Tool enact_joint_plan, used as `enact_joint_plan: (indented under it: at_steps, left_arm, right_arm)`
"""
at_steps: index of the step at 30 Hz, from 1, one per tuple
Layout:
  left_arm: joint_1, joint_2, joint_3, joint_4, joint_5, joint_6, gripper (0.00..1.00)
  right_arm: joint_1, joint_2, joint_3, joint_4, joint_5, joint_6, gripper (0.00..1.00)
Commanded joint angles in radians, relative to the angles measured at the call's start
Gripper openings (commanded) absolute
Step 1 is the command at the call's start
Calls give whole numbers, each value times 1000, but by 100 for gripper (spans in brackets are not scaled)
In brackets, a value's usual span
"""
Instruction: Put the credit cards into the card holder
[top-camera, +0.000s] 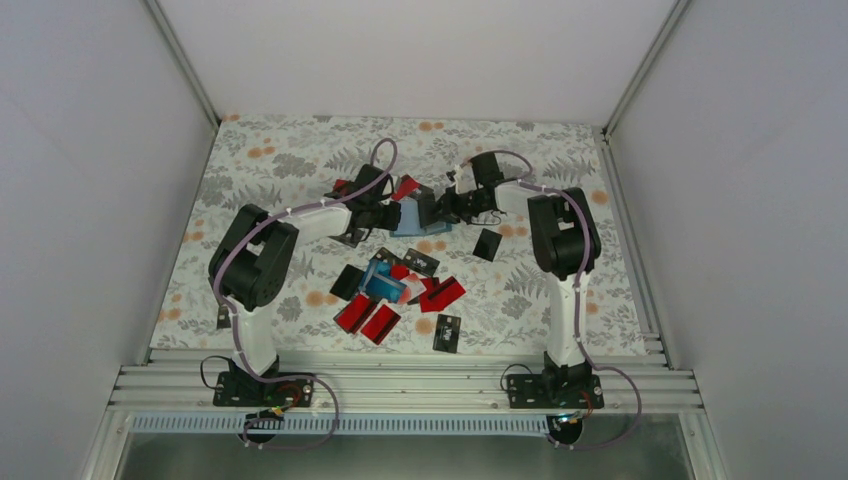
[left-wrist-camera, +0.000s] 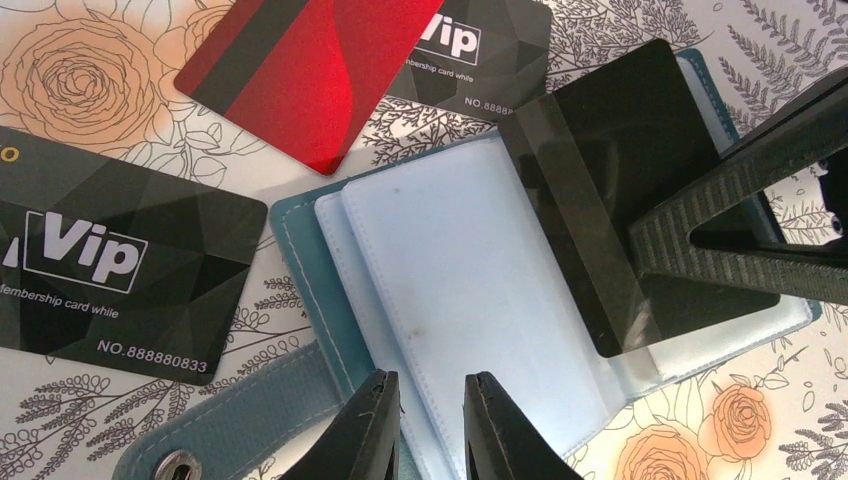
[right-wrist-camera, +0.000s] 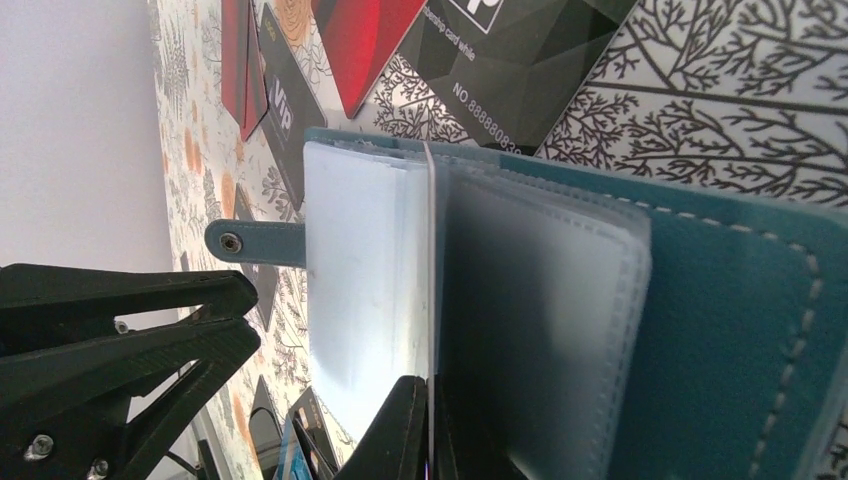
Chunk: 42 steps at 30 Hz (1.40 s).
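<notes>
Pinching the stiff-looking, slick black card (left-wrist-camera: 600, 180) by its edge, right gripper (right-wrist-camera: 428, 410) feeds floppy card holder (left-wrist-camera: 292, 225); left gripper (left-wrist-camera: 432, 400), bottom centre, barely apart, hold unclear.

A lab robot cell: white panel walls (top-camera: 80, 150), aluminium rails (top-camera: 400, 385), floral-covered table (top-camera: 290, 150).

Overhead overview; wrist close-ups on card holder (left-wrist-camera: 470, 270)

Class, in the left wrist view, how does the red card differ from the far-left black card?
The red card is glossy red; the black card is dark with white Vip print. The red card shows its stripe side, the black card its printed face. Both lie flat on the table, outside the card holder.
</notes>
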Motion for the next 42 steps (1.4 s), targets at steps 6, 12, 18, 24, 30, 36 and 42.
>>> enact_joint_plan:
  at_steps: [6, 12, 18, 24, 30, 36, 42]
  left_arm:
    - [9, 26, -37, 14, -27, -31, 18]
    - [14, 46, -43, -8, -57, -50, 19]
    - [16, 64, -56, 5, -48, -53, 20]
    - [16, 65, -67, 14, -43, -54, 19]
    - [16, 65, -74, 17, -40, -53, 19]
    - [16, 68, -73, 15, -37, -49, 19]
    - [16, 69, -68, 10, -32, -47, 19]
  right_arm:
    - [-5, 40, 20, 8, -54, 22, 4]
    - [-4, 45, 25, 6, -82, 28, 4]
    - [-2, 60, 29, 3, -119, 38, 4]
    - [3, 69, 36, 6, -121, 41, 4]
    - [13, 78, 47, 9, -128, 47, 4]
    - [17, 79, 57, 2, -138, 43, 4]
    - [24, 84, 62, 2, -137, 42, 4]
